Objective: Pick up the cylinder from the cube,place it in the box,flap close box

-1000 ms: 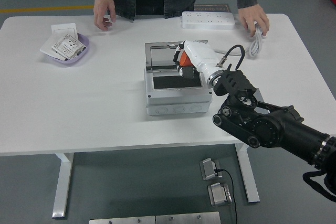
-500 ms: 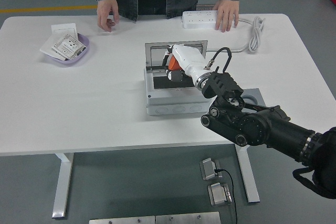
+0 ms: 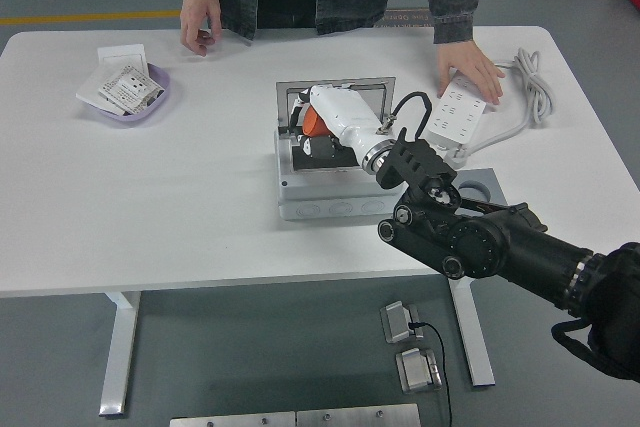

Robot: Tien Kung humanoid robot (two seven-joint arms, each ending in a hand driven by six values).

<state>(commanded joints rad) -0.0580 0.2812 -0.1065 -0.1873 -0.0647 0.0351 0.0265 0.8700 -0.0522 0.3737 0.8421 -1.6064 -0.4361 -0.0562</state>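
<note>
My right hand (image 3: 318, 132), white with an orange patch, reaches in from the lower right and hangs over the open grey box (image 3: 330, 197), low inside its left half. Something dark shows under the hand, but I cannot tell whether it is the cylinder. The box's flap (image 3: 372, 90) stands open at the back. Just right of the box lies a grey block with a round hole (image 3: 480, 185), partly hidden by my black forearm. My left arm is out of view.
A person stands at the far side, one hand (image 3: 200, 25) resting on the table and the other hand (image 3: 464, 69) on a white power strip (image 3: 458, 115) whose cable (image 3: 530, 87) coils at the right. A purple bowl of packets (image 3: 127, 93) sits far left.
My right hand has moved left across the box and lower into it. The person's hand has pulled the power strip from the far edge nearer and to the right.
</note>
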